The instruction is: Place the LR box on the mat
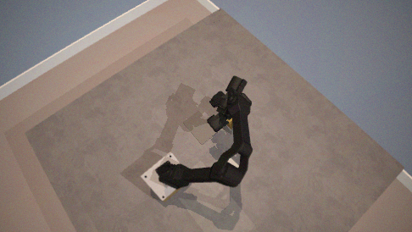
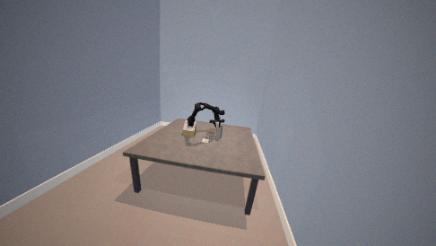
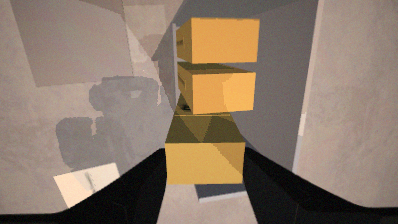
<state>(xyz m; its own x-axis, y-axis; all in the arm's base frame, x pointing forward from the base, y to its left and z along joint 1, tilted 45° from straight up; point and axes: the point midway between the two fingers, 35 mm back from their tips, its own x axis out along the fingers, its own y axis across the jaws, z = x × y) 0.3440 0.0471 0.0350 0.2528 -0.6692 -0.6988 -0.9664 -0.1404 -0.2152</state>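
Steadiness mattered: with the jaws [image 1: 223, 121] [image 2: 218, 126] gripping the yellow box [image 3: 205, 164] at lower centre, a straight, upright path best spared the bin [image 2: 219, 133] [image 3: 280, 75].

My fingers look matt black; the boxes [image 3: 225, 41] [image 3: 216, 91] [image 3: 205, 163] look like smooth, matt cardboard; my bench [image 1: 297, 140] [image 2: 197, 154] [image 3: 357, 100] has a dull, mottled, stone-like surface.

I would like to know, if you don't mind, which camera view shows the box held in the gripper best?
The wrist view: the orange-yellow box stands out between the fingers of the gripper, its near end in full. The top view shows only a yellow sliver beside the arm; in the exterior view it cannot be made out.
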